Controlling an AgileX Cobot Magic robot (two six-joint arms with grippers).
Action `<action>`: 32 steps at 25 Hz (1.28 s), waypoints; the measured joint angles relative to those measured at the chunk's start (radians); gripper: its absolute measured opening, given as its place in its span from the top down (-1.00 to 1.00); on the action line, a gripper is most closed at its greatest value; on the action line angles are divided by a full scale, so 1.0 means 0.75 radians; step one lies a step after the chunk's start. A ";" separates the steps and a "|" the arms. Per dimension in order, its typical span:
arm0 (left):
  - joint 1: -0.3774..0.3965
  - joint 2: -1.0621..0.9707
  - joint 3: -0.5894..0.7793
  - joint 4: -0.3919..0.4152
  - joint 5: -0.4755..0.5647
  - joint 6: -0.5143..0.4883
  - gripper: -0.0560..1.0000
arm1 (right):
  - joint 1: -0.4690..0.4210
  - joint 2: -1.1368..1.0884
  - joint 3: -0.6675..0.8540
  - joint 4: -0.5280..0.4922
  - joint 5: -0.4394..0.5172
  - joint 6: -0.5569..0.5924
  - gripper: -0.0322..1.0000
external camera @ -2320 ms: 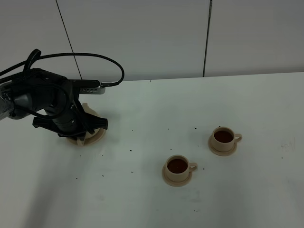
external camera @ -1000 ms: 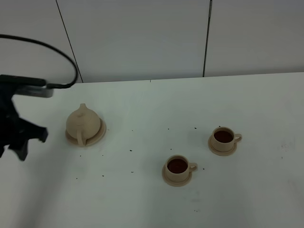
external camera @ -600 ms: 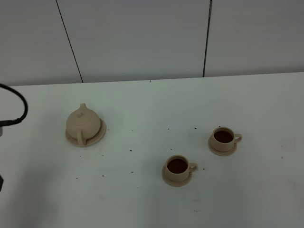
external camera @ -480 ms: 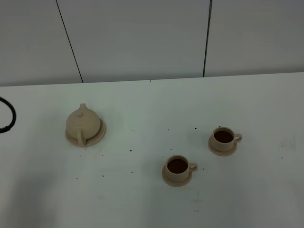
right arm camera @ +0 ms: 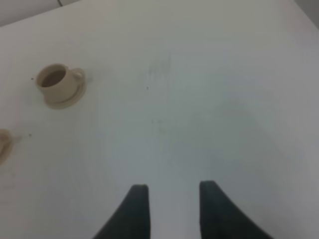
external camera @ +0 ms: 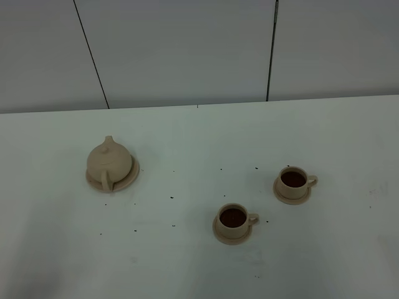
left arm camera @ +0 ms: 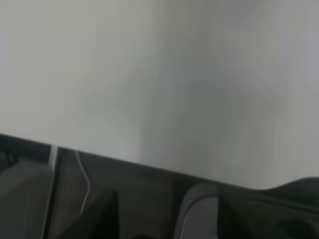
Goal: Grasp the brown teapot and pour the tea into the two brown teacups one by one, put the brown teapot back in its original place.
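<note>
Teapot (external camera: 109, 163) on its saucer (external camera: 129, 179), both cups (external camera: 233, 218) (external camera: 293, 179) holding tea.

Little risk left: a returning arm could knock the pot. Only the right wrist view shows the right gripper (right arm camera: 170, 206), parted, empty, well apart from the pot (left gripper: parted too, blurred view).

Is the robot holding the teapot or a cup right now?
No, nothing. The teapot sits alone on its saucer. The right end effector is open over bare table; the left one is open too.
</note>
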 joint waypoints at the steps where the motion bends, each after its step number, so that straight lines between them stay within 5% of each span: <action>1: 0.000 -0.031 0.019 0.000 -0.010 -0.003 -0.07 | 0.000 0.000 0.000 0.000 0.000 0.000 0.47; 32: 0.000 -0.752 0.046 -0.052 -0.030 0.127 -0.07 | 0.000 0.000 0.000 0.000 0.000 0.000 0.47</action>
